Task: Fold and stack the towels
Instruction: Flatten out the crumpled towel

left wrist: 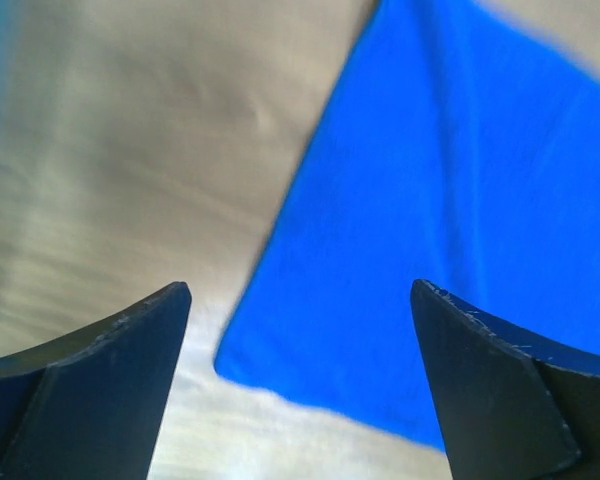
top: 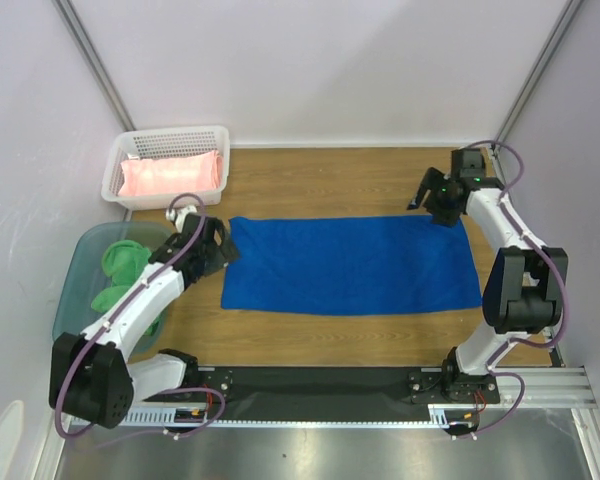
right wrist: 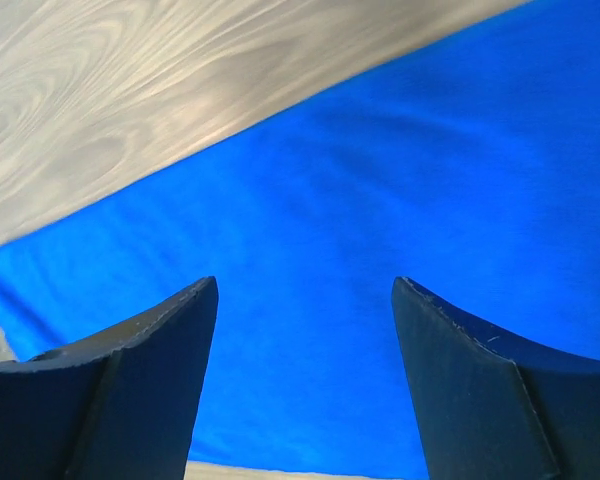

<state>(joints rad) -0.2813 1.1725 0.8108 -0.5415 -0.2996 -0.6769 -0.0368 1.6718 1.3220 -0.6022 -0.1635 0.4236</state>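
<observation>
A royal blue towel lies spread flat on the wooden table. My left gripper hovers at its left edge, open and holding nothing. In the left wrist view the blue towel shows a corner between the fingers of the left gripper. My right gripper is open over the far right corner. The right wrist view looks down past the right gripper onto the blue towel, nothing pinched. A folded pale pink towel lies in the white basket. A bright green towel is bunched in the teal tub.
The white perforated basket stands at the back left corner. The translucent teal tub sits at the left edge beside the left arm. White walls close in the back and both sides. Bare wood shows behind and in front of the blue towel.
</observation>
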